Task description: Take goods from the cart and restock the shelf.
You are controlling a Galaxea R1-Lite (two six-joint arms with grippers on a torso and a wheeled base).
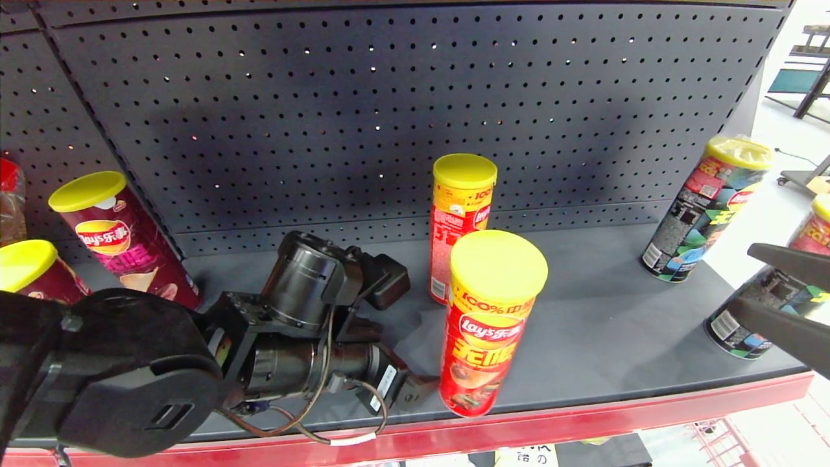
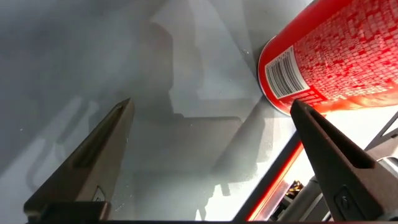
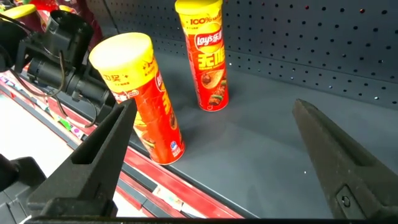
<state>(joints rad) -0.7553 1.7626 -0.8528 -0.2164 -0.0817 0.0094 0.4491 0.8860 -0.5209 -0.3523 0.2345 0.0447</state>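
Two snack cans stand mid-shelf: the front red can [image 1: 493, 324], a tall cardboard cylinder with a yellow plastic lid, sits close to the red front edge [image 1: 583, 421] of the dark grey metal shelf [image 1: 596, 324]. The rear red can [image 1: 462, 220], of the same kind, stands just behind it, nearer the perforated back panel [image 1: 415, 97]. The left gripper [image 2: 212, 106] lies low over the shelf deck just beside the base of the front red can. Its fingers are spread wide with only bare deck between them, and the can's bottom rim is beyond one fingertip; whether that tip touches the can cannot be told. The right gripper [image 3: 214, 106] hovers at the shelf's right end, its fingers also wide apart and holding nothing. In the head view it partly covers the near black patterned can [image 1: 746, 337], which has a yellow lid. A far black patterned can [image 1: 707, 207] stands behind that one. At the left end are two tall maroon cans, both with yellow lids.
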